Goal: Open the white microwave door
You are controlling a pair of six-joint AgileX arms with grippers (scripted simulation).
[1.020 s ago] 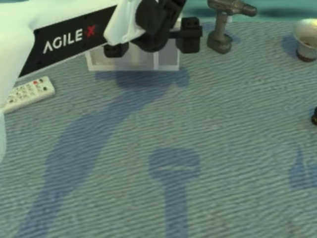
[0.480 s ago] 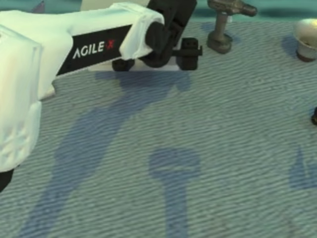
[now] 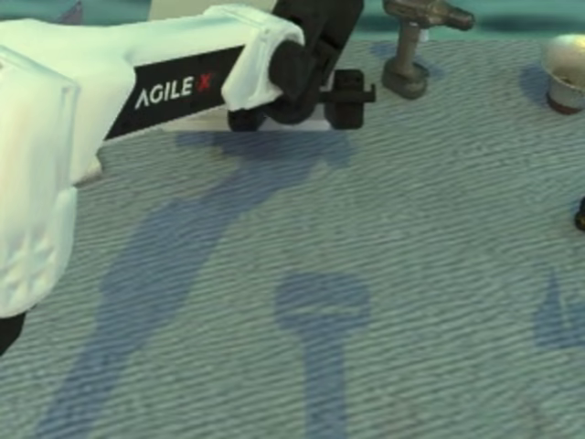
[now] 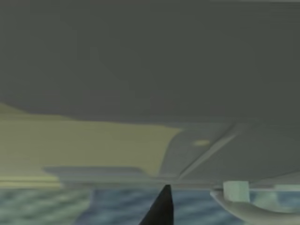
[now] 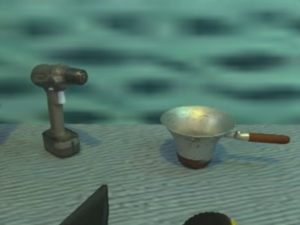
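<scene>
My left arm reaches across the back left of the table and covers nearly all of the white microwave, of which only a white sliver shows under the wrist. My left gripper is at the microwave's front, its two black fingers standing apart, open. In the left wrist view the white microwave door fills the picture from very close, with the yellowish interior floor showing through its grey window. One dark fingertip points at the door's lower edge, beside a curved white handle. A single fingertip of my right gripper shows in the right wrist view.
A grey power drill stands upright at the back, right of the microwave. A metal saucepan with a wooden handle sits at the back right. A dark object lies at the right edge. Blue-grey cloth covers the table.
My left arm has swung in over the microwave, hiding the white remote at the left. Its fingers have drawn somewhat closer together at the microwave's front.
</scene>
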